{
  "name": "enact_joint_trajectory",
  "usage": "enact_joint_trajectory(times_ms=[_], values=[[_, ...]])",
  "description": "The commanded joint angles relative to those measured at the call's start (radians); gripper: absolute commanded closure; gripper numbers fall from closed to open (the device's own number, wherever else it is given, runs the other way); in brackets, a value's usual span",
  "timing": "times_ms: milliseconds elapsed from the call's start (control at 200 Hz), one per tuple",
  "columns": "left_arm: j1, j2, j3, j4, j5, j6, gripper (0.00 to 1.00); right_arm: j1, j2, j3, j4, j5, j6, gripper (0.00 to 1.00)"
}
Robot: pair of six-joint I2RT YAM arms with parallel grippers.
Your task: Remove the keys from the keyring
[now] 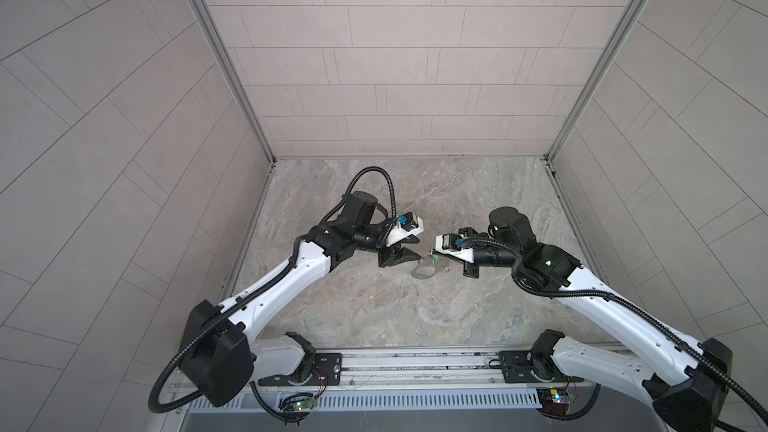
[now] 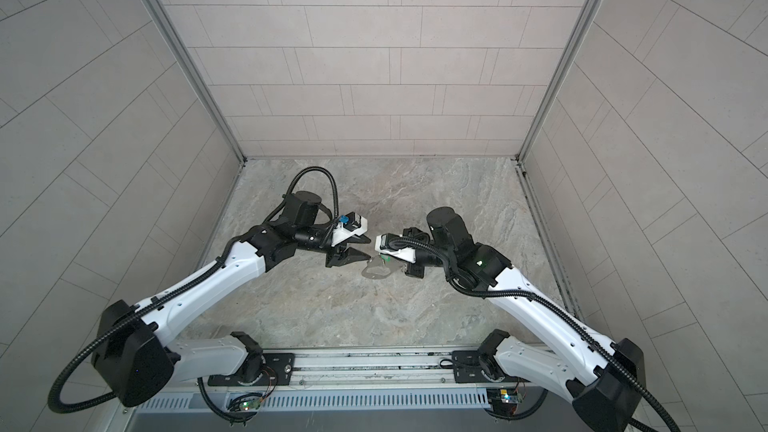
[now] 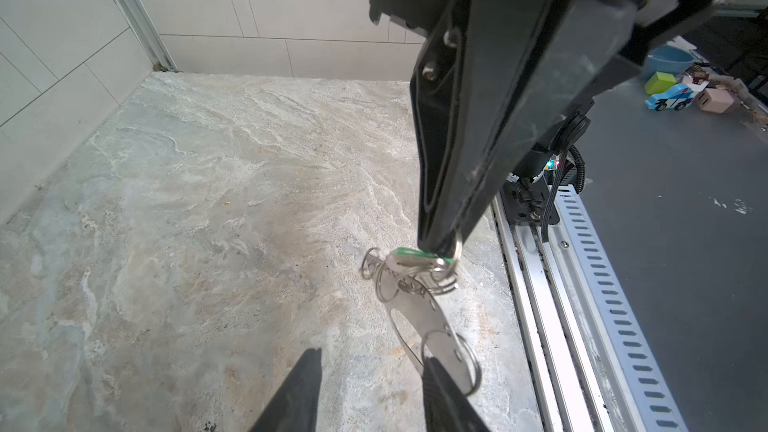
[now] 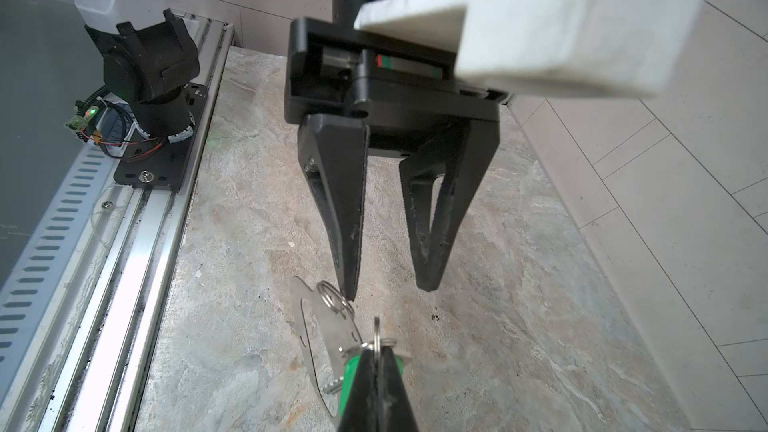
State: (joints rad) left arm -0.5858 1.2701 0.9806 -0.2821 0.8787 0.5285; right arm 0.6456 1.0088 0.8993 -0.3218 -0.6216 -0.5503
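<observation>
Currently the right tool (image 3: 438, 245) clamps the green keys (image 4: 349, 371), the keyring (image 3: 434, 315) dangling from them over the tabletop (image 3: 208, 201). The left tool (image 4: 390, 290) stands partly open and empty, one finger beside a wire loop (image 4: 330, 295). Closing off-target could swing the keyring and slip the keys.

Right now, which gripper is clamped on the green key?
The right gripper: its jaws are shut on the green key. The left gripper stands open beside a loop at the keyring's other end.

Green-headed keys (image 3: 405, 252) on slotted grey keyring (image 3: 424, 317)
</observation>
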Motion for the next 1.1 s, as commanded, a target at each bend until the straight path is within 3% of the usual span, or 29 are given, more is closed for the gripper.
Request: enact_joint_trajectory(times_ms=[0, 255, 575, 966, 1096], values=[[-0.008, -0.037, -0.013, 0.064, 0.017, -0.028, 0.57, 0.005, -0.013, 0.014, 0.008, 0.001, -0.014, 1.0], [-0.018, -0.077, -0.083, 0.224, -0.014, -0.147, 0.56, 0.011, -0.013, 0.004, 0.029, 0.0, -0.006, 1.0], [-0.02, -0.034, -0.073, 0.271, 0.072, -0.239, 0.57, 0.018, 0.001, 0.012, 0.036, 0.012, -0.017, 1.0], [-0.029, -0.011, -0.118, 0.332, 0.094, -0.275, 0.61, 0.026, 0.014, 0.022, 0.023, 0.021, -0.036, 1.0], [-0.028, -0.017, -0.132, 0.33, 0.095, -0.276, 0.67, 0.026, 0.015, 0.019, 0.021, 0.027, -0.039, 1.0]])
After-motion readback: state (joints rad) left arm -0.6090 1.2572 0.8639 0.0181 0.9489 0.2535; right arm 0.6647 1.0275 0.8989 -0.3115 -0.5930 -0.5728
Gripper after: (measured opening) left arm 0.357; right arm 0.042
